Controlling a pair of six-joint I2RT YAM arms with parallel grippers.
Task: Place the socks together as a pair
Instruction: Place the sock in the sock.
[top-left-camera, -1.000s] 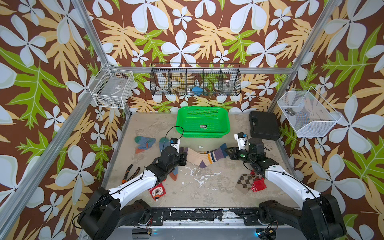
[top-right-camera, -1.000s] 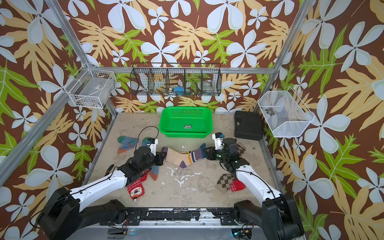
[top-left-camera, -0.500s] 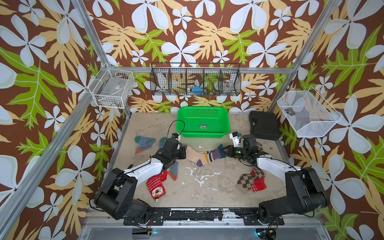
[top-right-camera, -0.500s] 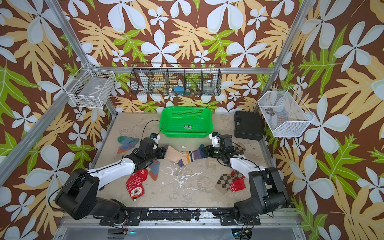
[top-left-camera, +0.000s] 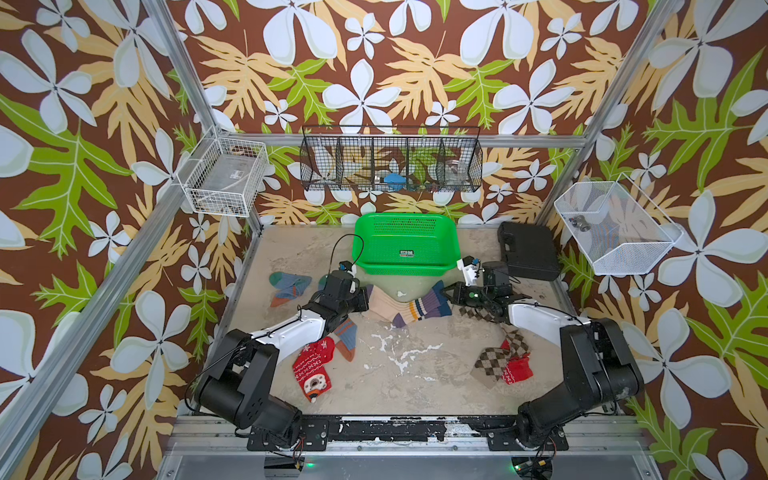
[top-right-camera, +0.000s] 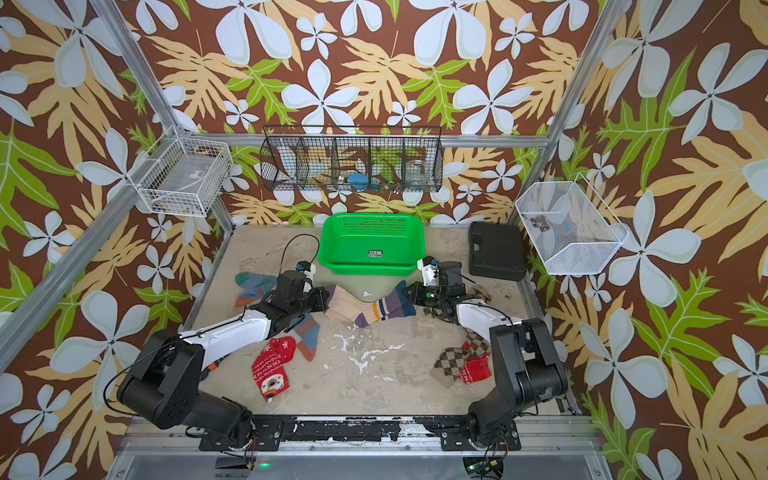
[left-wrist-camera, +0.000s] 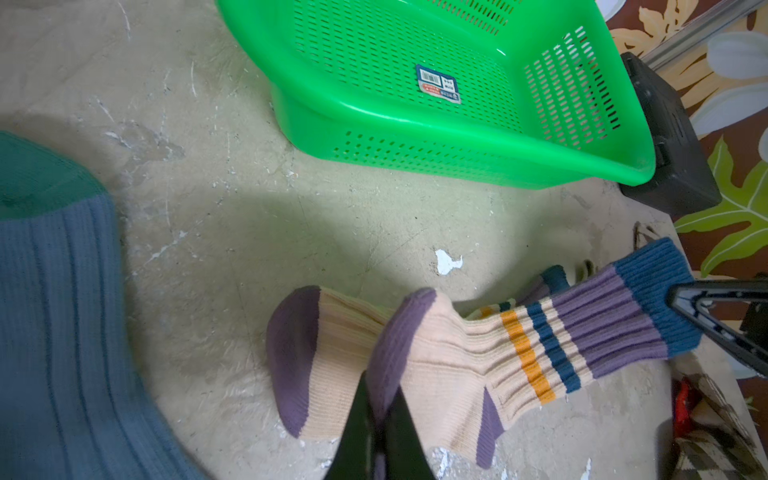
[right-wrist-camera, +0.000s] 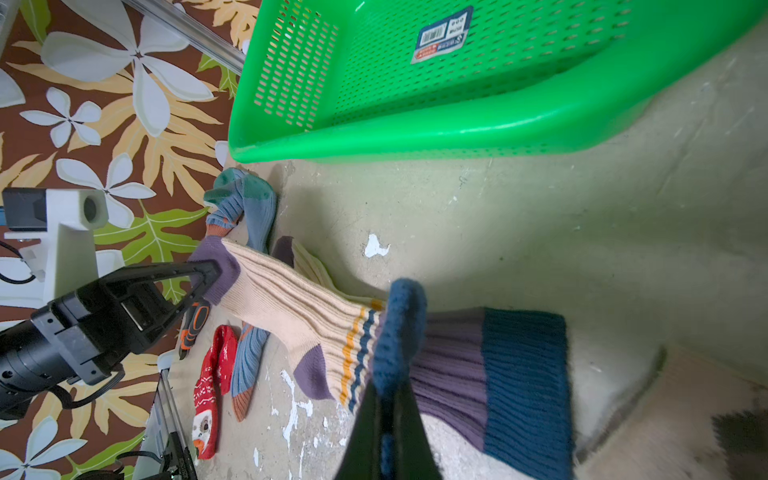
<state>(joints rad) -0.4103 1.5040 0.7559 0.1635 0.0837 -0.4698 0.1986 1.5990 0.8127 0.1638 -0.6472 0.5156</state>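
Near the middle of the table (top-left-camera: 415, 374), just in front of the green basket (top-left-camera: 405, 270) at its far edge, your left gripper (top-left-camera: 368, 296) is pinched tight on the purple toe of the held cream sock (top-left-camera: 411, 307); the sock stretches rightward to your right gripper (top-left-camera: 447, 296), which is pinched tight on its navy cuff; the second cream sock (left-wrist-camera: 320, 365) lies on the table under it, and in both top views the two read as one overlapping band.

The left wrist view separates them: the fingers (left-wrist-camera: 355, 432) nip the held sock's toe; the second sock's own purple toe rests just beside it, flat on the table.

The right wrist view adds the other end: the pinched cuff folds up between the fingers (right-wrist-camera: 415, 440); the second sock's broad navy cuff lies flat beside it.

The top views take in the rest: a blue-grey sock (top-left-camera: 289, 284) near the left edge; a red snowflake sock (top-left-camera: 313, 365) toward the near left corner; an argyle sock (top-left-camera: 492, 361) near the right edge.
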